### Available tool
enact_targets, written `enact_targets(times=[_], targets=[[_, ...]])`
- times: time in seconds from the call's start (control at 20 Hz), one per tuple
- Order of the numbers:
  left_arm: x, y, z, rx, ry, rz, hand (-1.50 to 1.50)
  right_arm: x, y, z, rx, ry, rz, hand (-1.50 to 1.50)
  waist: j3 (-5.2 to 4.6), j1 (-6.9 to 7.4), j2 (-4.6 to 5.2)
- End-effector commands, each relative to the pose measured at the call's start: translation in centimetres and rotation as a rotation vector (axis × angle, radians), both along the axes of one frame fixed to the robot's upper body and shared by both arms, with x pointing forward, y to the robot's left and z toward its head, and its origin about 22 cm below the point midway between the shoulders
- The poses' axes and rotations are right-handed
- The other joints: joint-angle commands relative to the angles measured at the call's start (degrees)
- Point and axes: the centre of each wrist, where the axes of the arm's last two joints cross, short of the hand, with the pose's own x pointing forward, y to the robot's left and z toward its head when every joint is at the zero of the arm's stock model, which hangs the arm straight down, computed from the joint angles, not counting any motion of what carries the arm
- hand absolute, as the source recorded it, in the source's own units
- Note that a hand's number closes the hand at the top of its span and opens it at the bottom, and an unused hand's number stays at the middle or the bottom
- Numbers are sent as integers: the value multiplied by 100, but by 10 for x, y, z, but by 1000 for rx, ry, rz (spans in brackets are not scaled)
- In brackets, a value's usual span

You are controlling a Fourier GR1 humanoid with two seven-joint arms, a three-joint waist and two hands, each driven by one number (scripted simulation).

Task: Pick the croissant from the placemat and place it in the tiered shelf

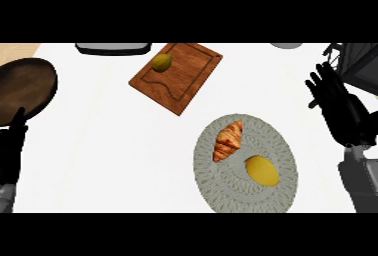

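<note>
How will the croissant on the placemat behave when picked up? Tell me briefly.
The croissant looks flaky, so probably light and crushable. Its elongated shape lies flat on the woven placemat, so it seems unlikely to roll.

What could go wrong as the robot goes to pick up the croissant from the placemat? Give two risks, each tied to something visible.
1. A yellow lemon lies close beside the croissant on the grey placemat; the fingers might nudge or grasp it instead.
2. The right hand is open and away from the placemat, next to a dark frame at the view's right edge; it might catch on it when it moves.
</note>
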Motion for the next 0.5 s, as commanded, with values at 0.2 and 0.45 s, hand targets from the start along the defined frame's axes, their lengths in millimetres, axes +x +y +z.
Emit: enact_targets(times=[0.2,0.45], targets=[[19,-81,9,-155,-148,-336,0,-4,-5,0,-409,92,-449,-150,-13,-283,11],[25,-87,17,-172,-175,-359,0,-31,-59,-34,-600,179,-702,150,-180,-719,242]])
